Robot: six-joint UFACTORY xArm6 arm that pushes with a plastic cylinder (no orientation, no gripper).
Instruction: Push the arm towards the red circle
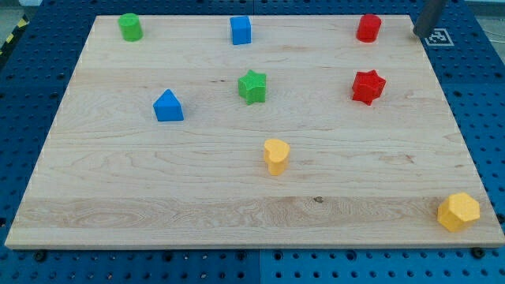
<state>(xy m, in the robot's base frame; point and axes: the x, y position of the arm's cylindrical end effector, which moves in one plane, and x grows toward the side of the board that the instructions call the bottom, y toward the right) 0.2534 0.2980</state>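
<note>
Wood board (pixel 158 189) w/ 8 blocks, incl. red circle (pixel 368 28), yellow heart (pixel 276 155).

My tip (pixel 417 35) at the view's top right, near the red circle (pixel 368 28) (apart).

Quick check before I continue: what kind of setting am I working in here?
Probably a robotics lab test bench: a light wooden board lying on a blue perforated mounting table, with small coloured plastic blocks scattered on it, such as the red cylinder, near my tip.

Green cylinder (pixel 130 27), blue cube (pixel 241 30), green star (pixel 252 86), red star (pixel 368 87), yellow heart (pixel 276 155), wooden board (pixel 158 197)
</note>
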